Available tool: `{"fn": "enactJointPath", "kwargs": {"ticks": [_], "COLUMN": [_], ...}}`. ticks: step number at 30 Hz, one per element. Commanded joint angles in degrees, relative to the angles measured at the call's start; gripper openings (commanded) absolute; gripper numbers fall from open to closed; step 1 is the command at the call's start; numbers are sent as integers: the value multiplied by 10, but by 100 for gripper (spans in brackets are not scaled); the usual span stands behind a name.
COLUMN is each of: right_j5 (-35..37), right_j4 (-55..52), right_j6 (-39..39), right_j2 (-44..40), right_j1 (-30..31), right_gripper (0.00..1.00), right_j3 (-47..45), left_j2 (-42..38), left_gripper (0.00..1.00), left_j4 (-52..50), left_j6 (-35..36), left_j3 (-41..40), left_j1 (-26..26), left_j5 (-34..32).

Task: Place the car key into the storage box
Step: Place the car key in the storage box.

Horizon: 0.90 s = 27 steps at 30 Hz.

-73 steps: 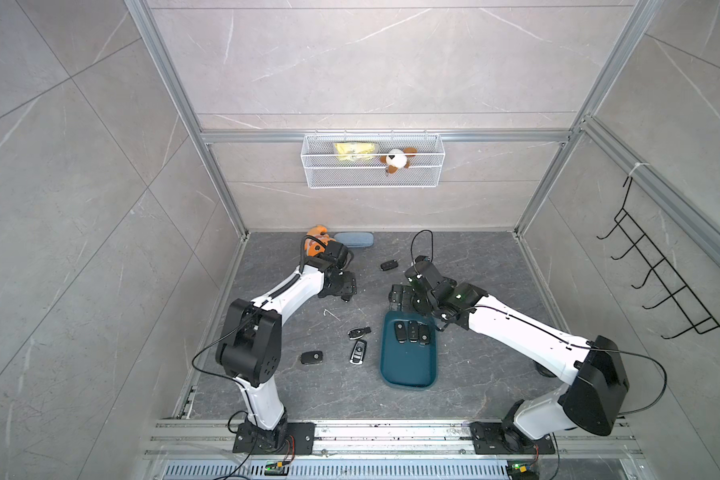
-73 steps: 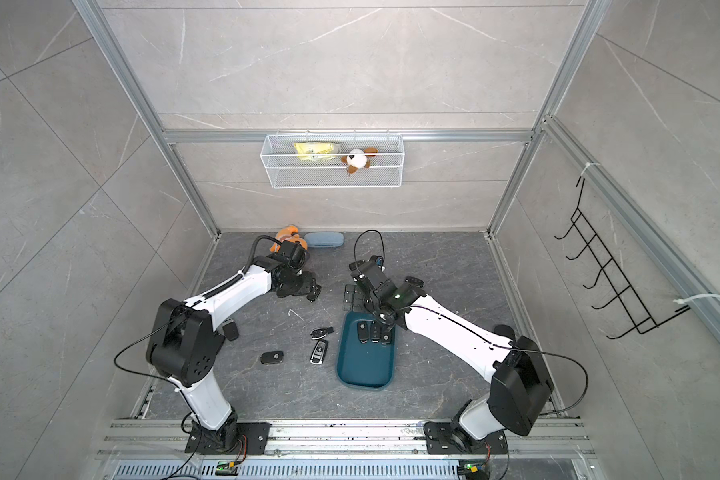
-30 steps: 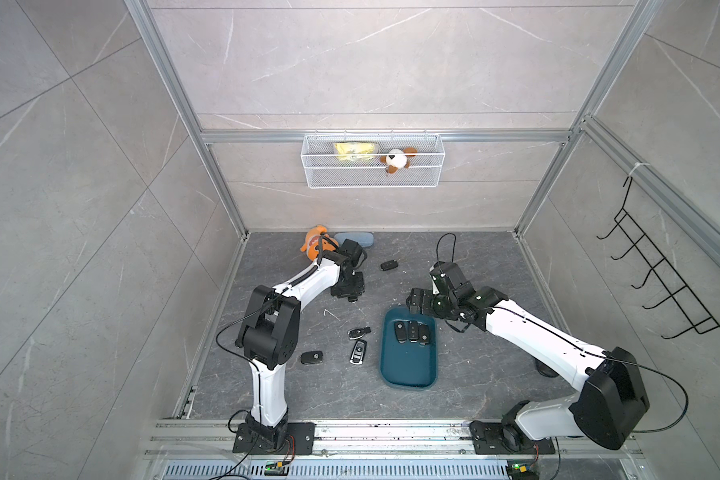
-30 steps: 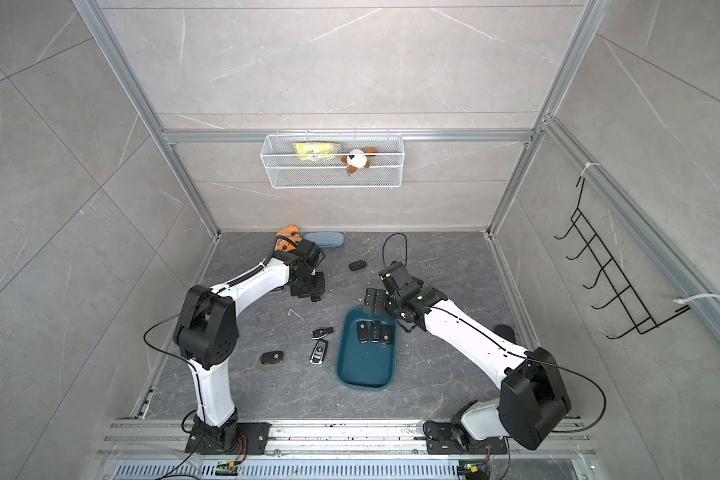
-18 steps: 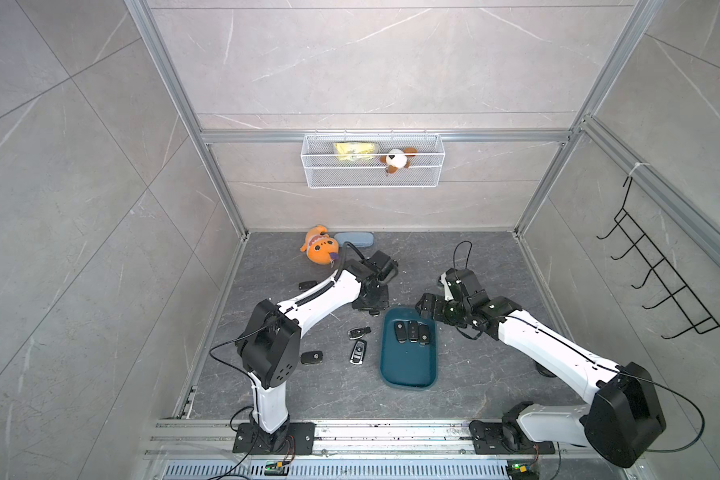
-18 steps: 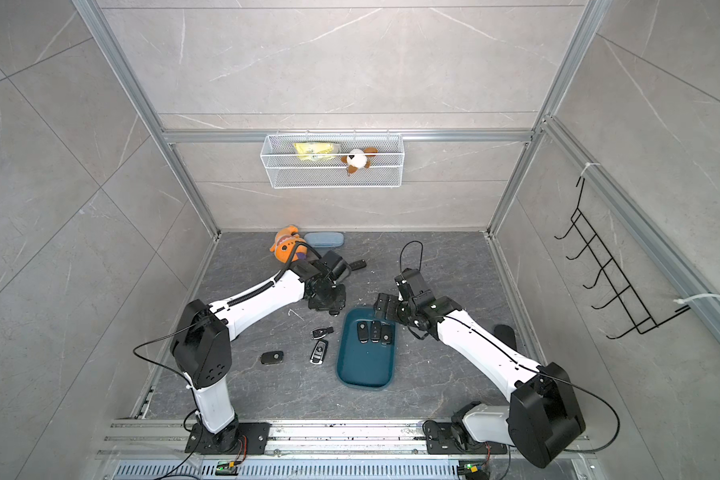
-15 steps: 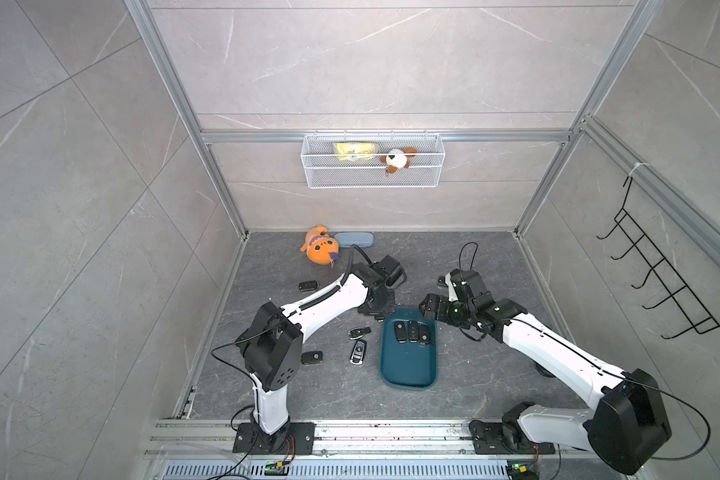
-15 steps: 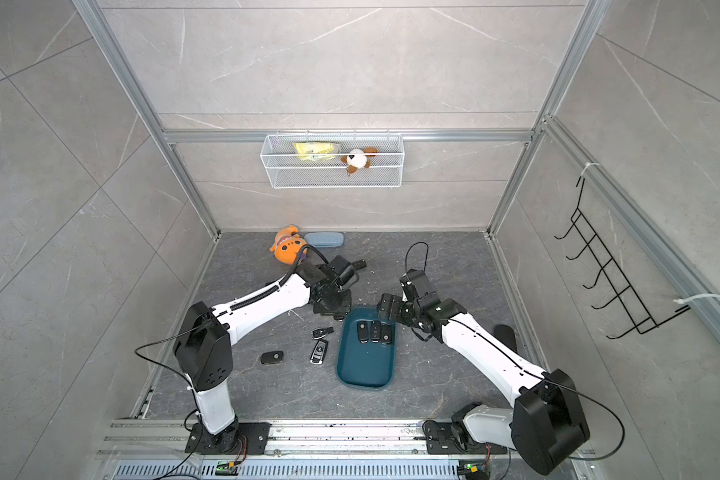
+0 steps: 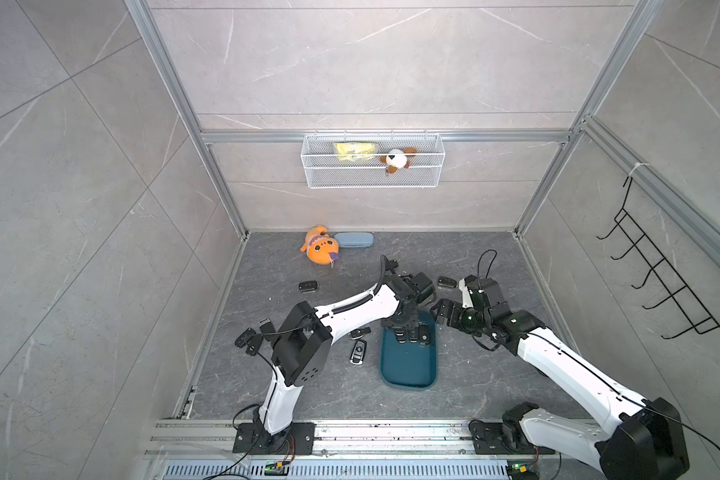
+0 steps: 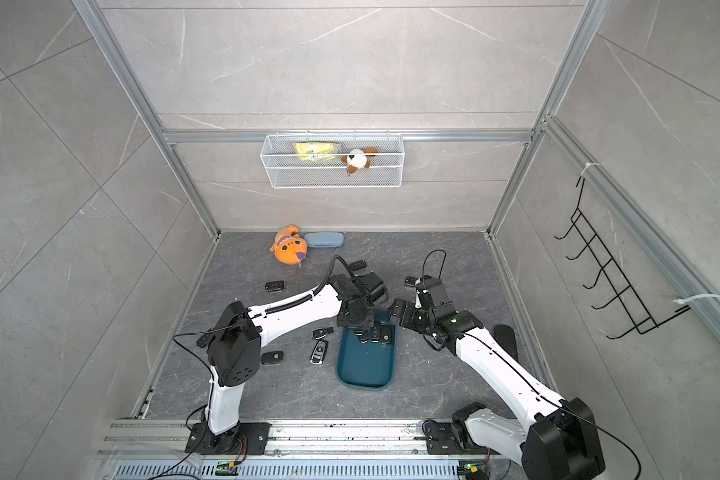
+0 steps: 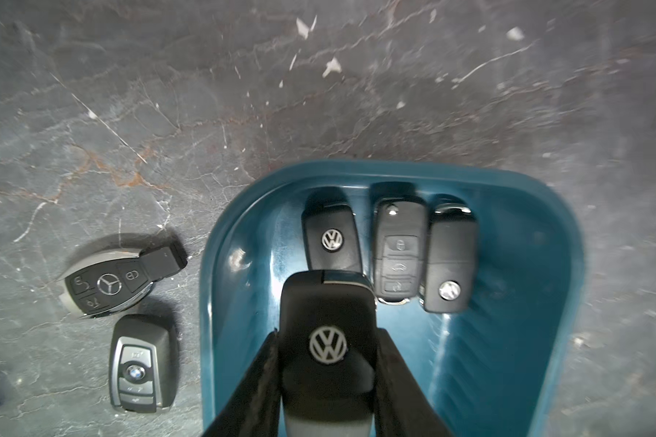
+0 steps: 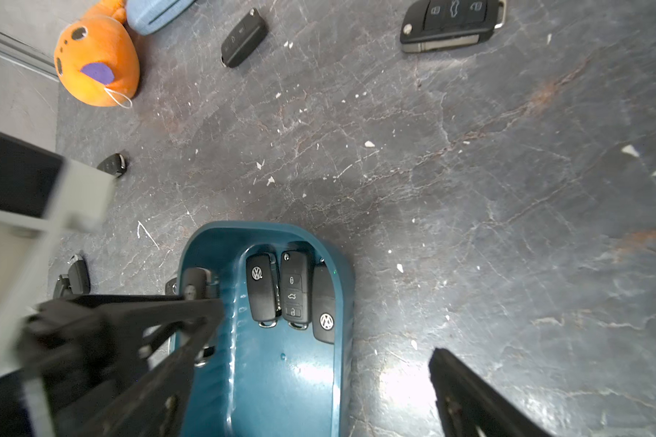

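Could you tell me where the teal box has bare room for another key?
In the storage box, the half from the row of three keys to the rim nearest the robot's bases is bare. The far end is crowded: those keys lie side by side, and the left gripper holds the car key over them.

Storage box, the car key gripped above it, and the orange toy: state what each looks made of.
Storage box: moulded plastic, glossy teal; bright highlights and rounded seamless walls show it.
Car key: black plastic shell, matte to satin, with a chrome-looking badge and silvery edge trim, possibly metal or plated plastic.
Orange toy: plush fabric, soft and matt, with a felt-like purple patch.
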Motion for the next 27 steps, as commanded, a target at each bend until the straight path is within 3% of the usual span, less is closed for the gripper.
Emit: {"fn": "enactJointPath", "kwargs": {"ticks": [1,16,20,27], "right_j5": [0,-3,-4,-6], "right_j4": [-7,-10,-12,-10], "right_j6": [-11,-6,-6,-5], "right_j2": [-15,-16,-15,-11], "right_j1": [-4,-13,-14,-17], "right_gripper": [99,99,99,99], "right_j3": [-14,-15,-15,-15], "left_j2": [18,99,105,107], "left_gripper": [35,37,47,50], "left_j4": [-34,-67,-68,-61], "left_j6": [-15,11,15,23], "left_j3": [29,67,70,69], "left_j1": [2,6,7,7], "left_j5": [-25,-57,-57,-53]}}
